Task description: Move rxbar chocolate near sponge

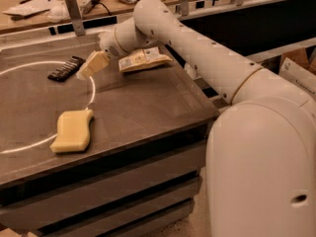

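One step in hand: approach. The gripper (90, 67) hovers just beside rxbar chocolate (65, 68), holding nothing; its opening cannot be told. Next, likely: grasp it, carry to sponge (72, 131).

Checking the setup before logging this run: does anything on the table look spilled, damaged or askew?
Nothing stands out. The rxbar chocolate, sponge and chip bag all lie flat and intact on the table; the gripper hovers close beside the bar.
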`<state>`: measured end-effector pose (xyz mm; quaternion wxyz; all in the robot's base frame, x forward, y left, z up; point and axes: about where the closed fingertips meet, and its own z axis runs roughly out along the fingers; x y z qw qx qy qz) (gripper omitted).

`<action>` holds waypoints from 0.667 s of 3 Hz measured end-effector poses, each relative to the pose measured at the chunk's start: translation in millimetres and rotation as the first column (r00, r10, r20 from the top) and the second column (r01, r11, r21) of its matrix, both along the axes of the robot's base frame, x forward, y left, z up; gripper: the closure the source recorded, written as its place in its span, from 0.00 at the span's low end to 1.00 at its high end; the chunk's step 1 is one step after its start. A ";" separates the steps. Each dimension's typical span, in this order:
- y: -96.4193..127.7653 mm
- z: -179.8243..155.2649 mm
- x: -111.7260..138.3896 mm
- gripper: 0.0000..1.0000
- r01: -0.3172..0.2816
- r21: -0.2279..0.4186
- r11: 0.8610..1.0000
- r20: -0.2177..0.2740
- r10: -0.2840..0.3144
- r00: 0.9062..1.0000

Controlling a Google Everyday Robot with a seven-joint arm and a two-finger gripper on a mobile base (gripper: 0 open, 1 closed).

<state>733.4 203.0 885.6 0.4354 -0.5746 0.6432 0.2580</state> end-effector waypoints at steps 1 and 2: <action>22.5 -5.5 9.6 0.00 -0.005 0.023 1.000 -0.049 0.006 0.999; 45.9 -13.3 16.6 0.00 -0.015 0.042 0.999 -0.094 0.019 0.995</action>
